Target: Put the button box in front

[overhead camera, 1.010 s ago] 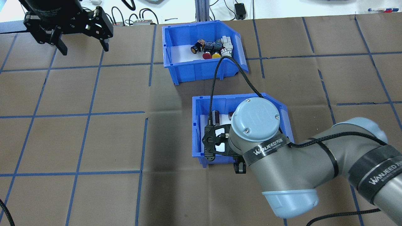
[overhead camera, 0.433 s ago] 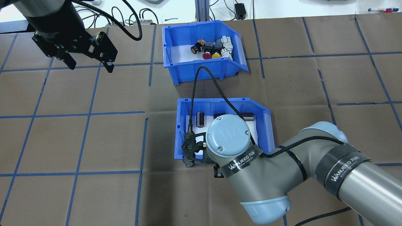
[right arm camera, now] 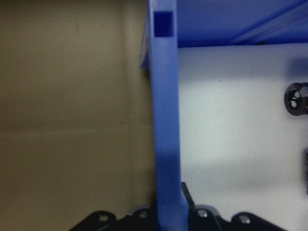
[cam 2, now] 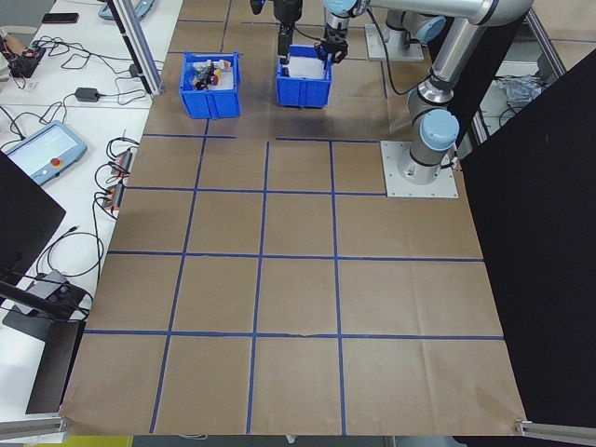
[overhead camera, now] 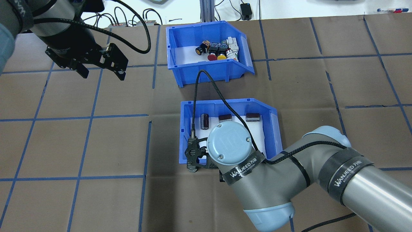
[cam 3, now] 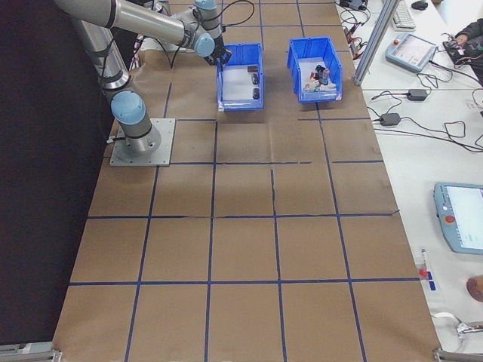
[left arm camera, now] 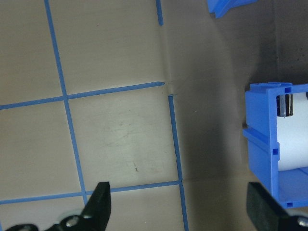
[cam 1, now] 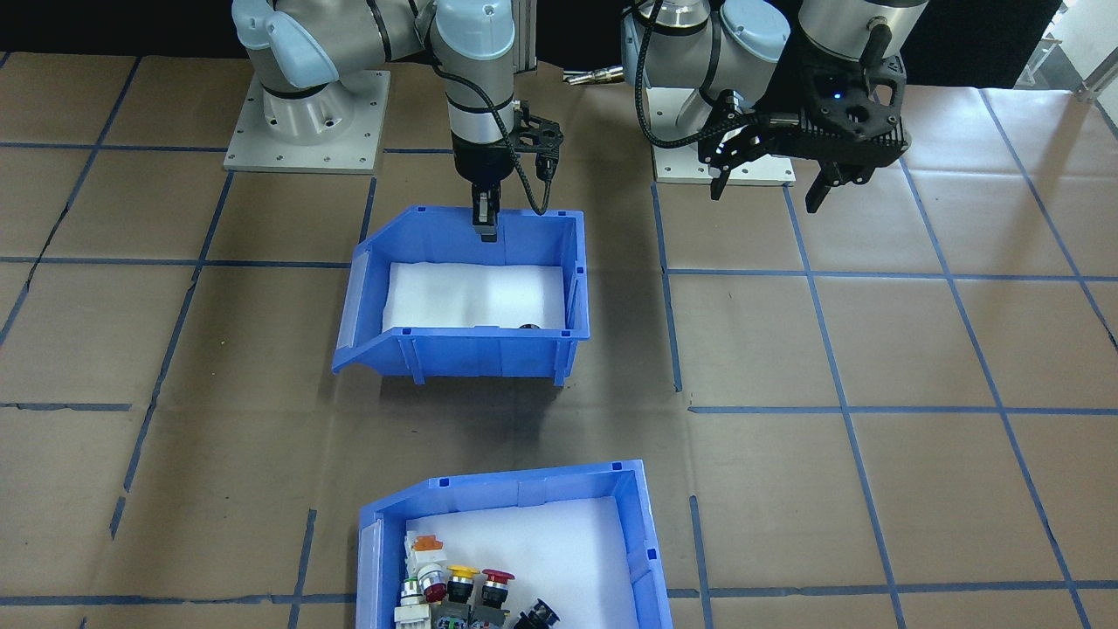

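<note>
The button box (overhead camera: 180, 69) is a blue bin with a white liner and coloured push-buttons (overhead camera: 219, 51). It stands at the table's far side, untouched, and also shows in the front view (cam 1: 642, 559). Nearer the robot stands an identical blue bin (overhead camera: 225, 101) that holds only dark cylinders (overhead camera: 205, 121). My right gripper (cam 1: 485, 223) is shut on this bin's near wall (right arm camera: 166, 120), one finger inside and one outside. My left gripper (overhead camera: 102, 74) hangs open over bare table to the left, with nothing between its fingers (left arm camera: 102, 195).
Brown paper with a blue tape grid (overhead camera: 93, 116) covers the table. Cables and small devices (overhead camera: 246, 11) lie beyond the far edge. The arm bases (cam 1: 306, 122) stand at the robot's side. Teach pendants (cam 3: 460, 215) rest on the side benches.
The right arm has dragged the bin of dark parts leftwards in the overhead view, still gripping its wall. The left gripper has come down and rightwards, staying open.
</note>
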Robot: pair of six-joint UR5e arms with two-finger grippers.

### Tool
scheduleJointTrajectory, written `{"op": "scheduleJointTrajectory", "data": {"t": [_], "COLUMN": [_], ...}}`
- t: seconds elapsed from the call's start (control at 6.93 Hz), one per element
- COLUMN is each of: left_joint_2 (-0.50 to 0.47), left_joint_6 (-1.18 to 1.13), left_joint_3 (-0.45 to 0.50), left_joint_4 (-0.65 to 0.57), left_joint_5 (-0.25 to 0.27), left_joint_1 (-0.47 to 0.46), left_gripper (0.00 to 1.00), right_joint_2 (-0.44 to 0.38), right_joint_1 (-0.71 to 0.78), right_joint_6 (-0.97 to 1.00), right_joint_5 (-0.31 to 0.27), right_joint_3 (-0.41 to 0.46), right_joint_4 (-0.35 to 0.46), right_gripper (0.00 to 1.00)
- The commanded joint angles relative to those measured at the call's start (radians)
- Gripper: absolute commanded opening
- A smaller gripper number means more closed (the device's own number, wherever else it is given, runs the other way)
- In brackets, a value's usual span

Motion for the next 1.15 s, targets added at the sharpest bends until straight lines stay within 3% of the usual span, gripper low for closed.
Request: {"op": "scheduleJointTrajectory", "data": {"t": [0.0,0.14,0.58,0.72,1.01], "left_joint_2": [0.003,0.003,0.003,0.003,0.003], "left_joint_6": [-0.003,-0.003,-0.003,-0.003,-0.003], "left_joint_3": [-0.003,-0.007,-0.032,-0.032,-0.032], "left_joint_4": [-0.002,-0.003,0.001,0.003,0.003], "left_joint_5": [-0.009,-0.009,-0.006,-0.004,-0.003], "left_joint_1": [-0.002,0.0,0.0,0.001,0.001], "left_gripper": [1.0,1.0,1.0,1.0,1.0], "right_joint_2": [0.007,0.009,-0.026,-0.058,-0.111], "right_joint_1": [0.001,-0.007,-0.035,-0.068,-0.224], "right_joint_6": [0.001,0.004,0.007,0.016,0.074], "right_joint_5": [-0.005,0.006,0.003,0.006,0.007], "right_joint_3": [0.0,-0.003,-0.055,-0.089,-0.101], "right_joint_4": [-0.001,0.001,0.037,0.121,0.136], "right_gripper": [0.4,0.99,1.0,1.0,1.0]}}
